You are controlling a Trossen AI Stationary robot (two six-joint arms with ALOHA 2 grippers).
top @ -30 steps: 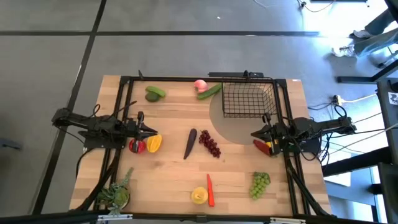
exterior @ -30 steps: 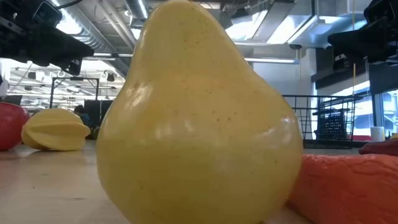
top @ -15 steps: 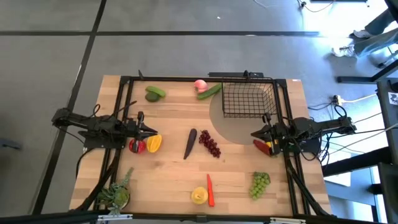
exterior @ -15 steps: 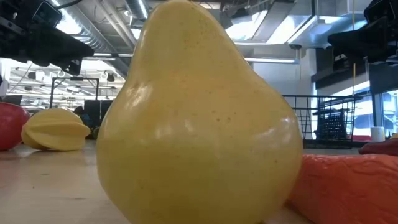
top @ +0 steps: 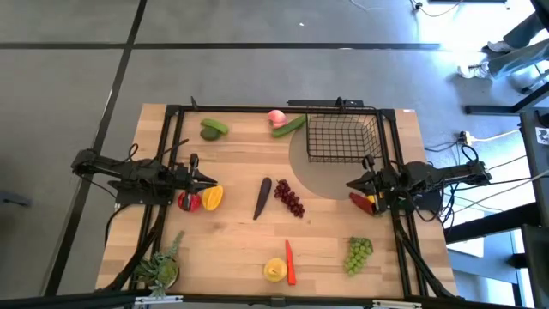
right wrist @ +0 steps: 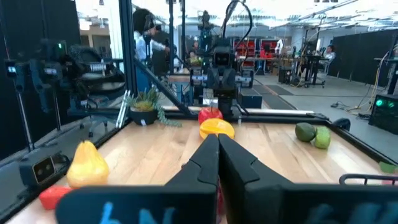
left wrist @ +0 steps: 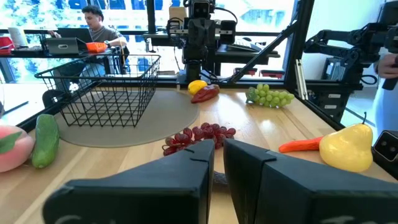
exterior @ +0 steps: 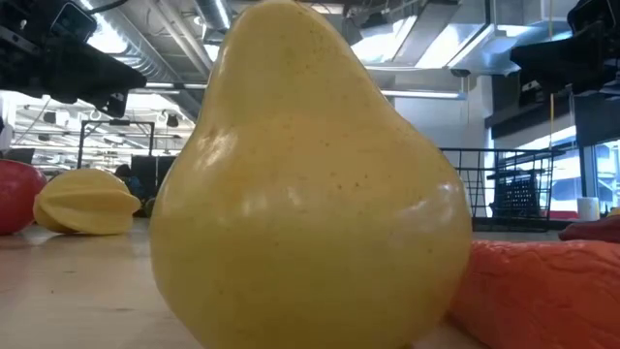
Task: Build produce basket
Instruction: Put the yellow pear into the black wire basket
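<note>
The black wire basket (top: 341, 137) stands empty on a grey round mat at the far right. Produce lies loose on the table: peach (top: 276, 118), cucumber (top: 290, 126), avocado (top: 213, 130), eggplant (top: 262, 197), dark grapes (top: 289, 197), green grapes (top: 358, 253), carrot (top: 290, 262) and a yellow pear-shaped fruit (top: 274, 269). My left gripper (top: 213, 181) is shut and empty, just above a red apple (top: 189, 202) and a yellow star fruit. My right gripper (top: 350, 184) is shut and empty, beside a red pepper and a yellow lemon.
A leafy potted plant (top: 161, 268) stands at the near left corner. A black frame (top: 257, 109) runs along the table's edges. The yellow fruit (exterior: 310, 184) fills most of the low view. People sit at desks beyond the table (left wrist: 93, 25).
</note>
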